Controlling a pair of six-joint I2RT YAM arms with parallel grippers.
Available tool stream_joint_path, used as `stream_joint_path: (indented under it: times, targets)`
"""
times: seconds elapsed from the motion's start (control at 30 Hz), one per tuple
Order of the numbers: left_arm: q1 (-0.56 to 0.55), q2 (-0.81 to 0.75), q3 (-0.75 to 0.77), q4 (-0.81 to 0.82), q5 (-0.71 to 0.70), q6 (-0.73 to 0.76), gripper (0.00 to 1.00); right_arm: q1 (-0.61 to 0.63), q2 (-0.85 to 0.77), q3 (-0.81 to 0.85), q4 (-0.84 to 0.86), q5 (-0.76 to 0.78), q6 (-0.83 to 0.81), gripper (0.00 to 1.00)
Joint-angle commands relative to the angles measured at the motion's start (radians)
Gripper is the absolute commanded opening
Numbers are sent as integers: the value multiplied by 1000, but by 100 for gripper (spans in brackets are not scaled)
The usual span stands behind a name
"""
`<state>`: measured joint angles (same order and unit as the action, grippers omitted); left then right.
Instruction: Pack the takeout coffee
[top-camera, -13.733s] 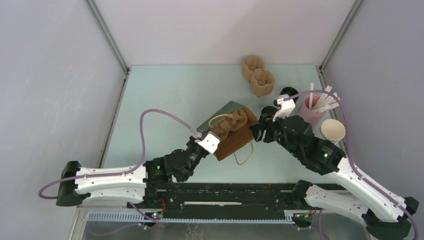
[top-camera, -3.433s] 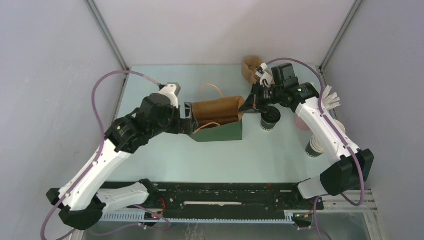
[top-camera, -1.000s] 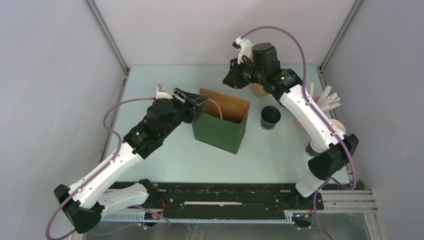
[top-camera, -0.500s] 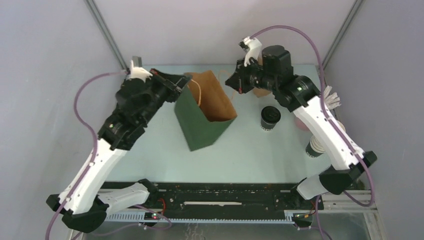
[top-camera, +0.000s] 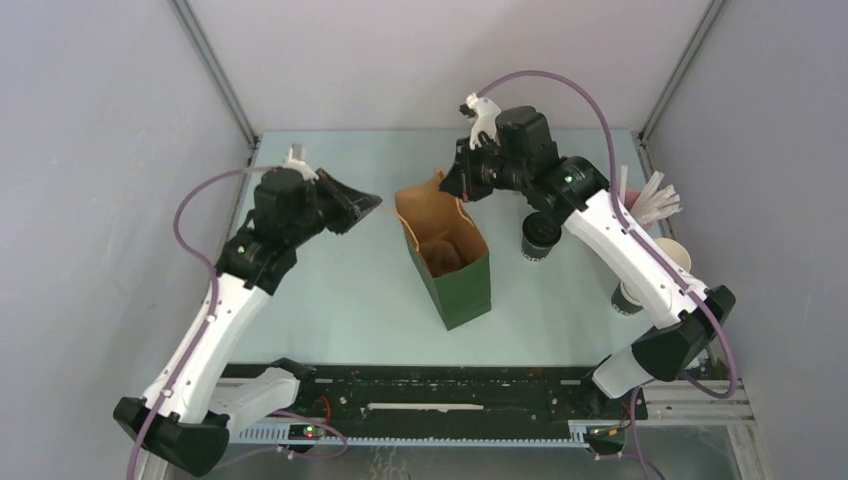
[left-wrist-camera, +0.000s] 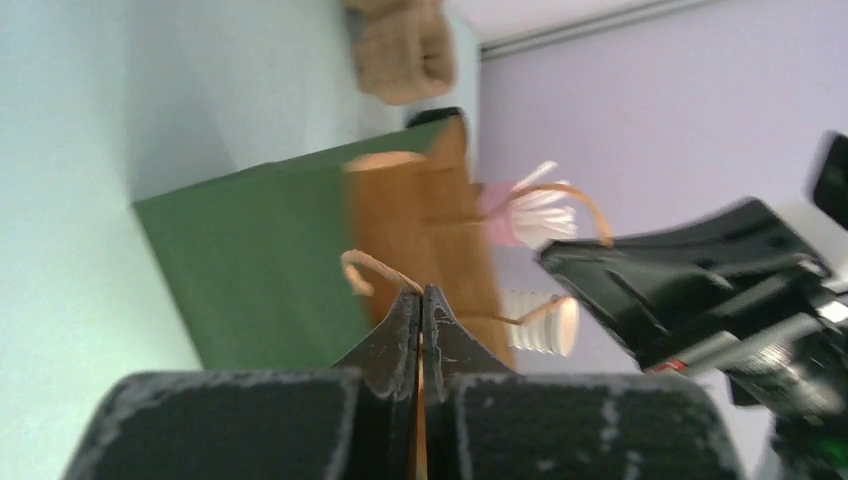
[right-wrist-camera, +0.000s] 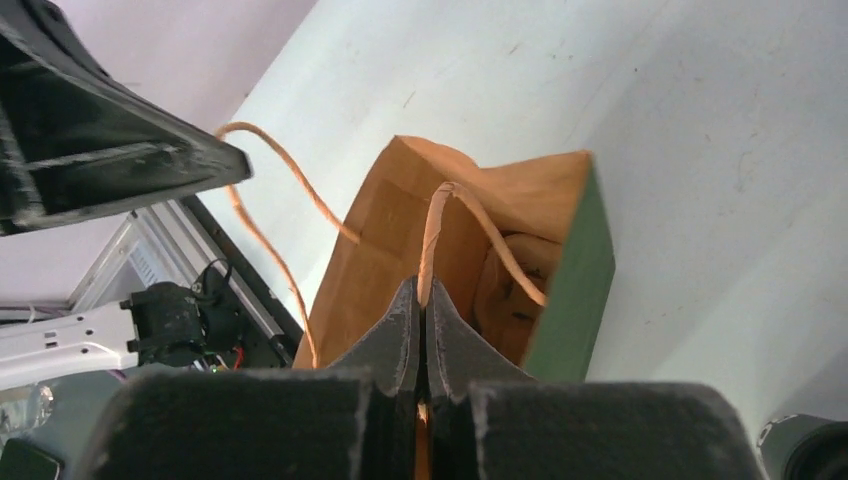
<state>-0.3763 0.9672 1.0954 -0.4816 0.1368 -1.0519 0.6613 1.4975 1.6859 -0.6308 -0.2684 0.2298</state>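
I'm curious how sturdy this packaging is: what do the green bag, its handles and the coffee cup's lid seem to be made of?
Green bag: paper, matte green outside, brown kraft inside, sharply creased.
Handles: probably twisted paper cord, tan, stiffly looped.
Coffee cup lid: likely plastic, black, with a moulded rim.

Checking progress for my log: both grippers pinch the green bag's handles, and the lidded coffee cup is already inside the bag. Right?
Not quite. The left gripper and right gripper do pinch the handles of the green bag, but the lidded coffee cup stands on the table beside the bag, not inside it. The top view shows this.
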Motion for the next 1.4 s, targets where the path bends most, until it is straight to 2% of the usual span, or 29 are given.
stream_joint_path:
  times: [0.0, 0.13, 0.33, 0.43, 0.5, 0.57, 0.67, 0.73, 0.8, 0.9, 1.03, 1.2, 1.37]
  targets:
    - [5, -4, 309, 12, 134, 83, 0, 2, -56, 216, -86, 36, -27, 0]
    - [5, -33, 321, 5, 163, 60, 0, 24, -140, 172, -73, 73, -1, 0]
    - [12, -114, 71, 25, 97, 61, 0, 28, -158, -102, 116, 40, 92, 0]
    - [66, -94, -46, 32, 139, 64, 0, 24, -74, -121, 158, 13, 97, 0]
    - [90, -79, -13, 32, 167, 92, 0, 13, -17, -36, 92, 7, 78, 0]
    - [90, -52, 126, -38, 158, 139, 0, 6, 13, 75, 8, 23, 56, 0]
    - [90, -21, 309, -76, 198, 137, 0, 29, -6, 213, -68, 70, 23, 0]
    - [87, -30, 348, -75, 213, 117, 0, 55, -40, 242, -90, 97, 20, 0]
    - [86, -60, 324, -75, 213, 110, 0, 76, -74, 235, -94, 112, 29, 0]
    - [86, -114, 207, -63, 187, 102, 0, 95, -124, 140, -28, 120, 57, 0]
    - [92, -124, 74, -71, 166, 134, 0, 87, -97, 23, 41, 103, 90, 0]
    - [97, -121, 30, -108, 68, 204, 0, 74, 0, -34, 85, 88, 73, 0]
    - [102, -75, 66, -108, 120, 235, 0, 65, 7, -20, 66, 90, 70, 0]
